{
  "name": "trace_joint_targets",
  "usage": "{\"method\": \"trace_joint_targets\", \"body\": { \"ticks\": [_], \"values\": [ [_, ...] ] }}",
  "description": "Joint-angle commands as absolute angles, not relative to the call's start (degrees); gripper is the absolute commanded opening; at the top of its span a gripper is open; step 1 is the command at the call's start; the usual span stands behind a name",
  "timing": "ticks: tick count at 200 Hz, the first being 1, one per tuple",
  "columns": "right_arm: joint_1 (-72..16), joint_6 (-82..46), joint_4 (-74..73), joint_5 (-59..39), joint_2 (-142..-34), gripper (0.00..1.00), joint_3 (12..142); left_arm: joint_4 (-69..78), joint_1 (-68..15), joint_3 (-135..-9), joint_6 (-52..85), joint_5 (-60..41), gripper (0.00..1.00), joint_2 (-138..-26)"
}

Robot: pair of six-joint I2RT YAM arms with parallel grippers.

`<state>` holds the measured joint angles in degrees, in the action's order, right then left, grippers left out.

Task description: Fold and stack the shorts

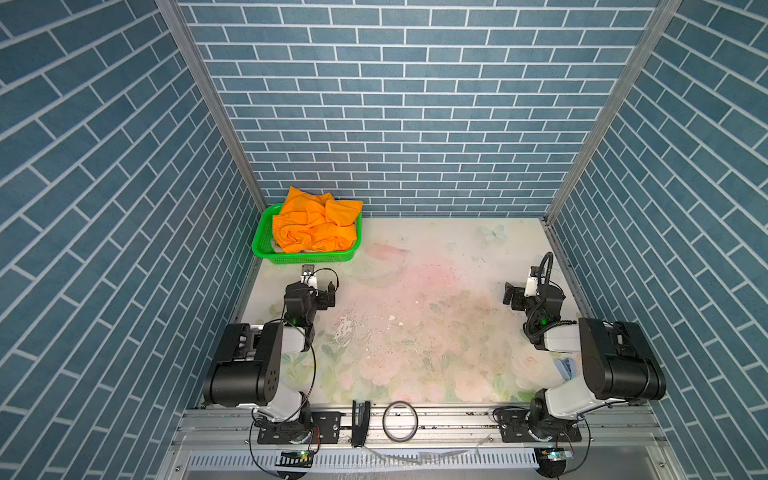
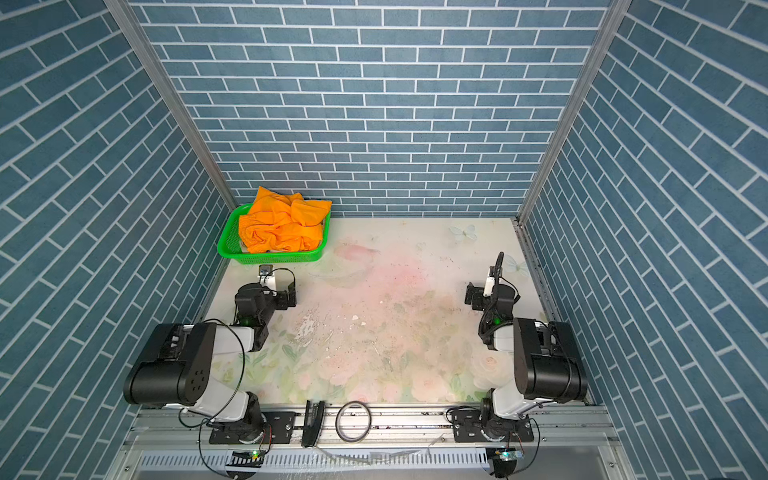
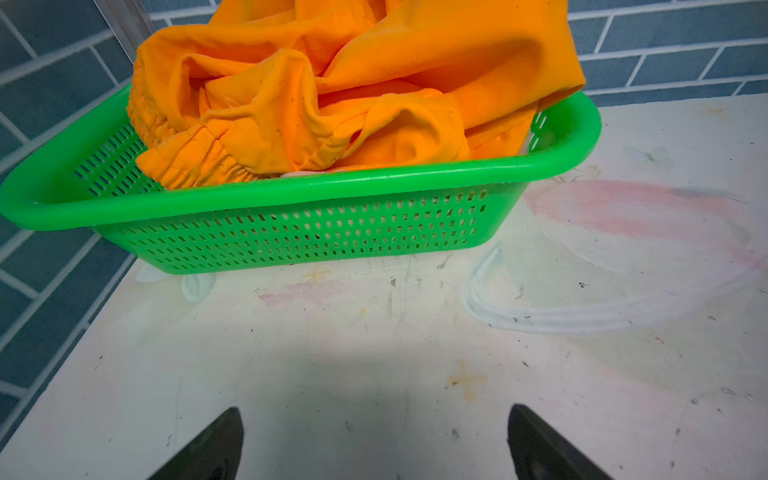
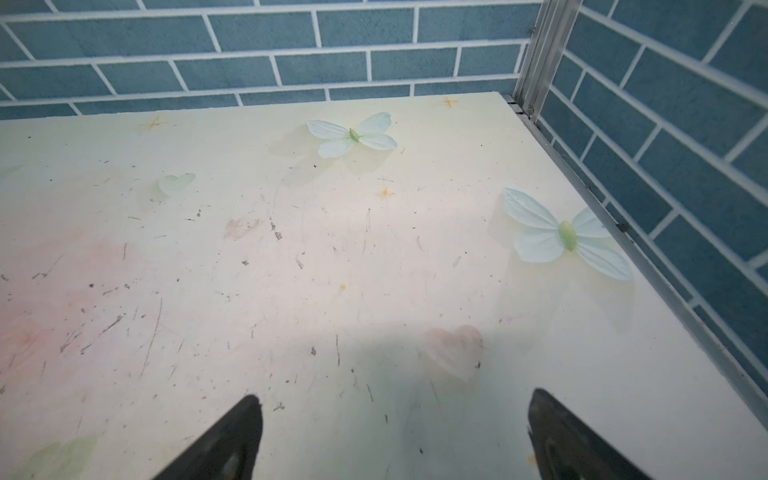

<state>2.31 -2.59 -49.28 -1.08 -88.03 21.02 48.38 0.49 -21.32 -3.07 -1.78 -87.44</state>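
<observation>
The bright orange shorts (image 1: 313, 226) (image 2: 282, 226) lie crumpled in a heap inside the green basket (image 1: 307, 257) (image 2: 270, 257) at the table's back left corner. In the left wrist view the orange shorts (image 3: 353, 83) bulge over the basket's rim (image 3: 291, 187), gathered waistband toward me. A pale sliver of cloth (image 3: 297, 174) peeks out beneath them; the beige shorts are otherwise hidden. My left gripper (image 1: 318, 286) (image 3: 374, 409) hovers open and empty just in front of the basket. At the right side my right gripper (image 1: 521, 291) (image 4: 395, 395) is open over bare table.
The flowered table (image 1: 415, 316) is walled by blue brick panels at the back and both sides. A black tape ring (image 1: 400, 420) and a black clip-like part (image 1: 360, 422) rest on the front metal rail. A metal rail (image 4: 623, 232) edges the table beside my right gripper.
</observation>
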Motion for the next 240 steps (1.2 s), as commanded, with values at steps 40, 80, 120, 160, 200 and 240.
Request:
{"method": "trace_joint_targets", "body": {
  "ticks": [40, 80, 120, 160, 200, 240],
  "values": [
    [2.5, -2.0, -49.6, -0.7, -88.3, 0.99, 22.5, 49.0, 0.4, -22.2, -3.4, -2.1, 1.0, -87.4],
    [2.6, -2.5, -49.0, -0.6, -88.4, 0.99, 22.9, 49.0, 0.4, -22.2, -3.4, -2.1, 1.0, -87.3],
    [2.7, -2.5, -49.1, -0.6, -88.3, 0.99, 22.8, 49.0, 0.4, -22.3, -3.5, -2.1, 1.0, -87.4],
    [2.6, -2.5, -49.1, -0.6, -88.4, 0.99, 22.9, 49.0, 0.4, -22.3, -3.4, -2.1, 1.0, -87.3],
    [2.6, -2.4, -49.2, -0.6, -88.3, 0.99, 22.7, 49.1, 0.4, -22.3, -3.4, -2.0, 1.0, -87.4],
    [2.6, -2.2, -47.2, -0.5, -86.2, 0.96, 23.0, 44.1, 0.4, -24.1, -2.7, -0.6, 1.0, -85.1]
  ]
}}
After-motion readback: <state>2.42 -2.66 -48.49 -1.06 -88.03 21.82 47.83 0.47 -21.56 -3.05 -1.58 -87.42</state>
